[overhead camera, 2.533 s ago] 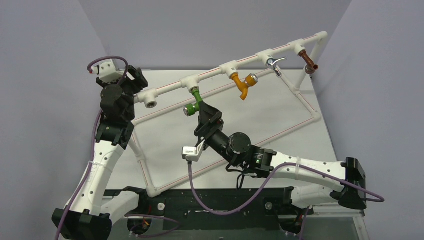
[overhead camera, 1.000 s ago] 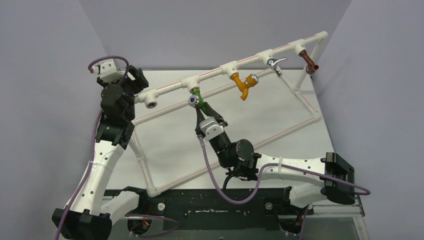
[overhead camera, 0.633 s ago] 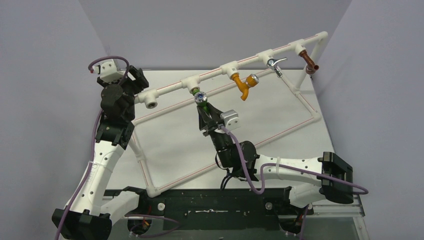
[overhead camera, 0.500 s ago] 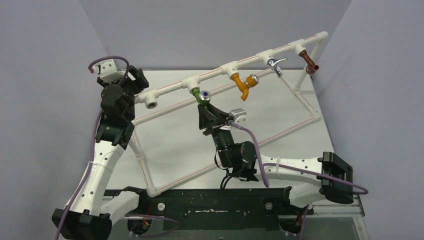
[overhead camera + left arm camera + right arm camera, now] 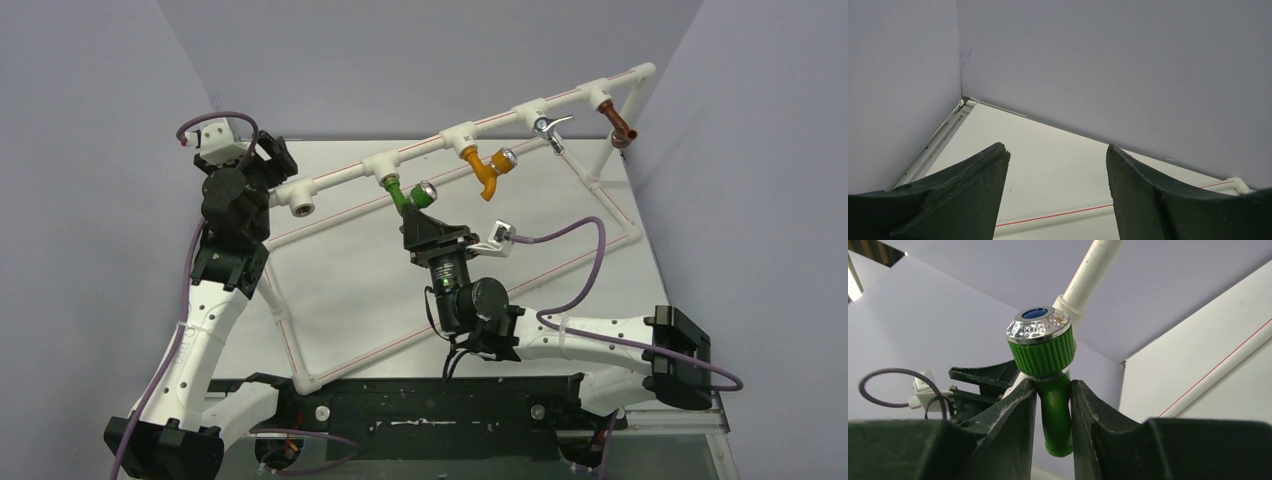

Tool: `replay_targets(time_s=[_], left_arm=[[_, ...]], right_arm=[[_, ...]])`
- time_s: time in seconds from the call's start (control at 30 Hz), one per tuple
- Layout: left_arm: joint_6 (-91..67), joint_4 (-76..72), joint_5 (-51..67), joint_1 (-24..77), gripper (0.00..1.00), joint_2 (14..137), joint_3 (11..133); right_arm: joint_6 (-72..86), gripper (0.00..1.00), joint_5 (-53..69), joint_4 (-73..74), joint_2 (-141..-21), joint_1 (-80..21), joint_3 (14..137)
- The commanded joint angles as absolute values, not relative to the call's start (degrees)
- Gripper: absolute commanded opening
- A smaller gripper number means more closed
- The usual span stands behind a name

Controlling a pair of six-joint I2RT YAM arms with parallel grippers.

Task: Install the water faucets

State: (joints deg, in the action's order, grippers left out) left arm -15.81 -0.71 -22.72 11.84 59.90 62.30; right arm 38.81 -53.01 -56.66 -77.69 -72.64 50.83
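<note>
With my right gripper (image 5: 1053, 390) I hold the small bright green plastic tap (image 5: 1044, 357) with a round silver knob; my two black fingers (image 5: 1008, 430) press its spout from both sides. It hangs under the long white plastic pipe (image 5: 340, 178), between the open white socket (image 5: 300, 208) and the orange plastic tap (image 5: 484, 172). My left gripper (image 5: 1055, 152) is open and empty, near the pipe's left end

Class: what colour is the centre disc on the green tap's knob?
Blue. The disc on the green tap shows best in the right wrist view.
</note>
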Motion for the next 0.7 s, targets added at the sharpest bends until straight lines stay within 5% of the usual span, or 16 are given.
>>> replay_targets(time_s=[0.0, 0.23, 0.67], left_arm=[[-14.1, 15.5, -20.6, 12.1, 0.69, 63.0, 57.7], [-14.0, 15.5, -20.6, 11.7, 0.69, 62.8, 57.7], [-14.0, 15.3, -21.4, 11.7, 0.69, 61.5, 57.5]], right_arm=[[61.5, 0.00, -61.1, -45.2, -73.8, -71.1, 53.0], [87.6, 0.00, -54.7, -25.7, -72.4, -68.0, 56.7], [100.0, 0.00, -52.3, -20.1, -71.4, -67.8, 58.1]])
